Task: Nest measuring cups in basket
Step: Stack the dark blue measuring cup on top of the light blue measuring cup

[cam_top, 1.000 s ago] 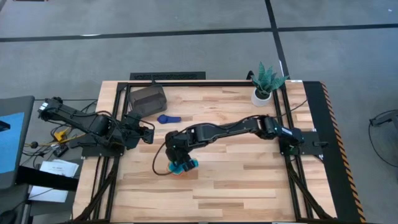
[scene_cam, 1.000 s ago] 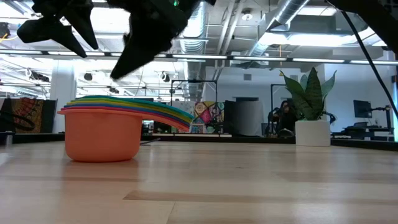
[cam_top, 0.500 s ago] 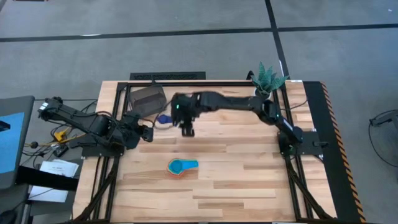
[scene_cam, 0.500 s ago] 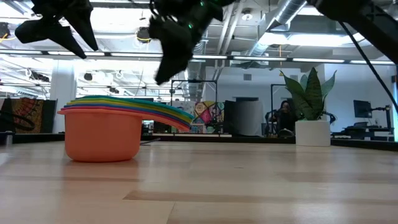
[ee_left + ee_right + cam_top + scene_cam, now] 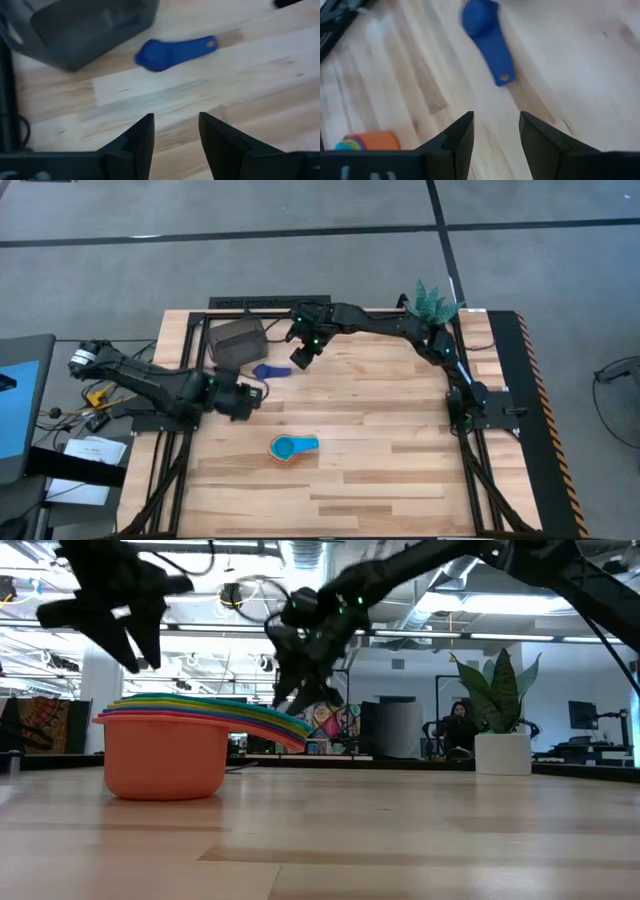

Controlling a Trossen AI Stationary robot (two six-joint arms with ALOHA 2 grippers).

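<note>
Your stack of nested measuring cups (image 5: 293,448), light blue on top and orange at the bottom, sat on the tabletop (image 5: 400,470) toward the near edge. The dark blue cup (image 5: 268,371) lay alone beside the basket (image 5: 238,340) at the far left corner. Your right gripper (image 5: 302,356) hovered just beside that cup, fingers apart and empty. Your left gripper (image 5: 247,399) was coming down over the left part of the table, fingers apart too.

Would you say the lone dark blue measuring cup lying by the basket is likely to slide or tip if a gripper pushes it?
The dark blue measuring cup lies flat on the smooth wooden table, so it would probably slide or spin rather than tip. It looks like small, rigid plastic, so likely light. Its thin handle may pivot away under a push.
</note>
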